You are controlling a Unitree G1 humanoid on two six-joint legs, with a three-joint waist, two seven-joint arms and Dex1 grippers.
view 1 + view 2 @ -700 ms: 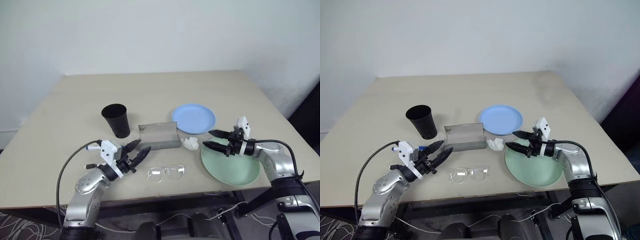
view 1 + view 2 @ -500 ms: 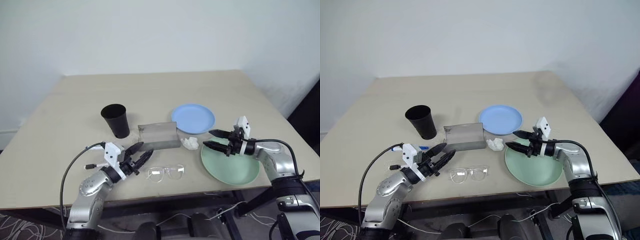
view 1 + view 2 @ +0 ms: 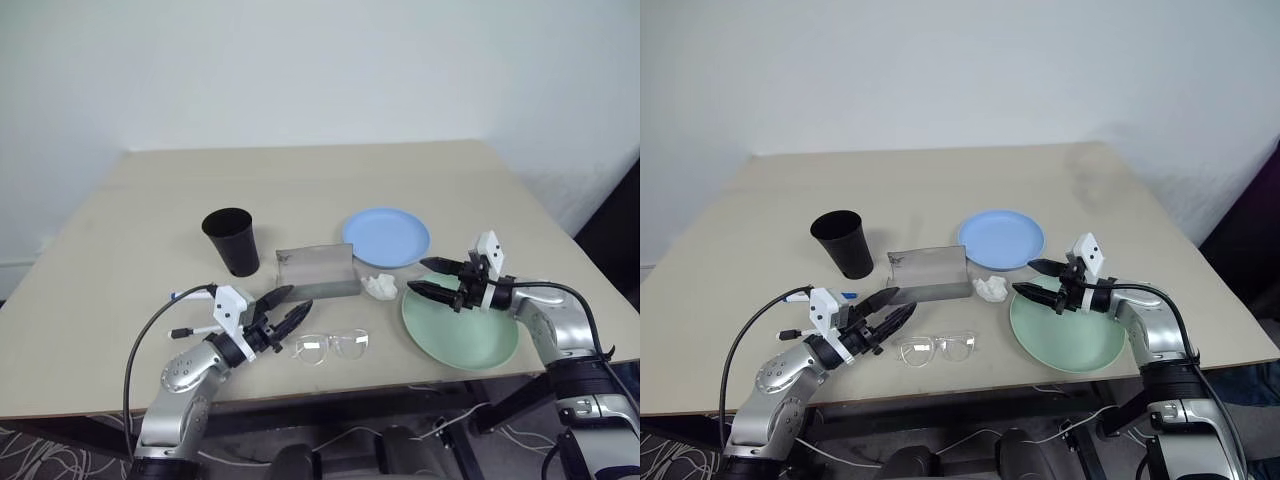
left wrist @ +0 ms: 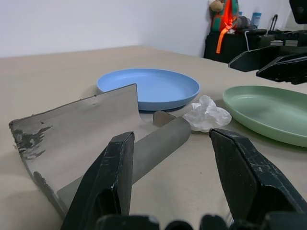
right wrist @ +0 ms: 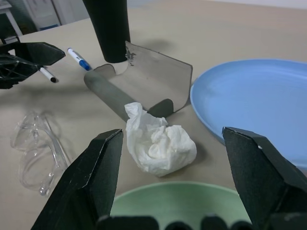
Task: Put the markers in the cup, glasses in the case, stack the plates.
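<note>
The table (image 3: 300,180) fills the middle of the head views. Since the earlier frames the left gripper (image 3: 283,317) has slid toward the lower centre of the frame, edging toward the glasses (image 3: 332,345) and uncovering two markers (image 3: 845,296) by its wrist. Its fingers are spread and hold nothing. The right gripper (image 3: 430,278) has hardly moved; it hangs spread wide and empty over the upper-left rim of the green plate (image 3: 462,328). I judge the glasses step to be opening, with every part of the task still undone.

The green plate lies at lower right and the blue plate (image 3: 387,237) up and left of it, apart, so they are unstacked. The case (image 3: 318,272) sits at centre with its lid up; its long axis runs left to right across the frame, and it is empty. The cup (image 3: 232,240) stands upright at upper left of the case, mouth up. The glasses lie just below the case, lenses side by side along that same left-right line; which way the arms are folded I cannot tell. A crumpled paper (image 3: 380,286) sits between case and green plate. The markers lie nearly left-right at lower left, the blue cap of one pointing right.
</note>
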